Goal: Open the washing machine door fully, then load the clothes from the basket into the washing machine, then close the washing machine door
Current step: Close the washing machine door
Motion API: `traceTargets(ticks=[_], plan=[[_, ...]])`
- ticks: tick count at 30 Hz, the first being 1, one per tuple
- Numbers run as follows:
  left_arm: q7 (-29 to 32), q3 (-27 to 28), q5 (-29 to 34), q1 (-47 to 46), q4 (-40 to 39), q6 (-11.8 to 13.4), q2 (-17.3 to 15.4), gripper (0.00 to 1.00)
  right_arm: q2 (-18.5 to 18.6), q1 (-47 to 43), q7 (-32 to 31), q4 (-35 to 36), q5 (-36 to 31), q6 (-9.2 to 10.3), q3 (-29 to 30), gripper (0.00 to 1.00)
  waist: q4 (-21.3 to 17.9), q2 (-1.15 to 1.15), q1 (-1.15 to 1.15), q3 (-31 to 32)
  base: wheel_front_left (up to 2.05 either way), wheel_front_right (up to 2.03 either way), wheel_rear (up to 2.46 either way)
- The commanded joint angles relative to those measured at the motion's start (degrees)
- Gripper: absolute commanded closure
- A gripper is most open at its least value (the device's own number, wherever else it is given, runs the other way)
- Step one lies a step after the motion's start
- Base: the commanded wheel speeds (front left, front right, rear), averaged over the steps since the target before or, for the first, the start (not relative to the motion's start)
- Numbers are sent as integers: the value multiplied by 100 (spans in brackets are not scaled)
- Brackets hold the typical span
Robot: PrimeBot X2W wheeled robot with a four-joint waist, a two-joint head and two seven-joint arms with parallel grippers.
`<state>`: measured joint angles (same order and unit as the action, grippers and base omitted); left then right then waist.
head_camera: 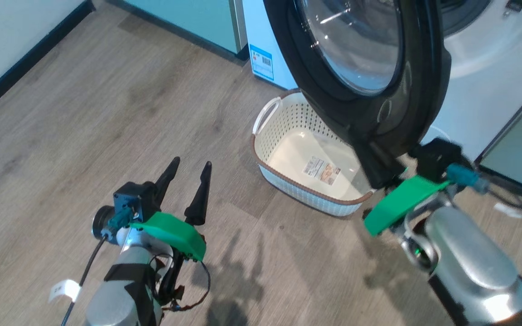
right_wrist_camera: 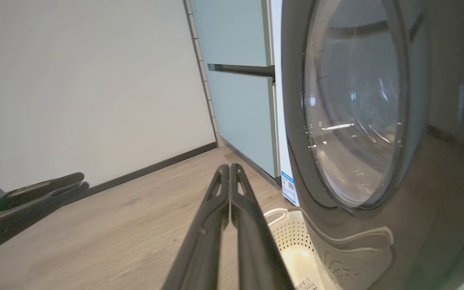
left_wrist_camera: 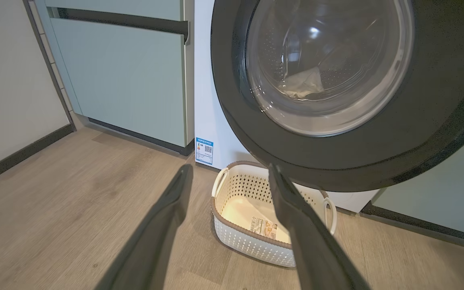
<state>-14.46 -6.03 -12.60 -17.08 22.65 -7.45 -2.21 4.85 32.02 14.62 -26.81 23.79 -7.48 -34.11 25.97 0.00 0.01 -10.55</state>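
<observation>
Wood floor (head_camera: 107,113): one basket (head_camera: 297,194) | one door (head_camera: 424,113) open | left fingers (head_camera: 200,194) spread | right fingers (right_wrist_camera: 220,205) closed

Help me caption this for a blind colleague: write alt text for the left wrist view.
The washing machine door, round with a black rim and glass window, stands partly open above the cream basket, whose visible bottom holds a label sticker. The left gripper spreads its two dark fingers open in the foreground over the wooden floor.
</observation>
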Motion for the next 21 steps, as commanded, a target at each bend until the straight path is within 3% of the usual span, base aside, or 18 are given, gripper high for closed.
traceTargets(ticks=[1,13,21], plan=[[-53,148,-47,-239,-210,-3,-68,0,-138,254,38,93,11,-1,61,100,11,0,-1,-92,0,0,0],[-53,-1,-360,-282,-348,71,-67,0,-190,616,38,-408,-226,-1,1013,100,-15,0,-1,-374,0,0,0],[-54,-84,-434,-306,-411,114,-67,0,-196,714,38,-666,-611,-1,1305,100,-47,0,-1,-485,0,0,0]])
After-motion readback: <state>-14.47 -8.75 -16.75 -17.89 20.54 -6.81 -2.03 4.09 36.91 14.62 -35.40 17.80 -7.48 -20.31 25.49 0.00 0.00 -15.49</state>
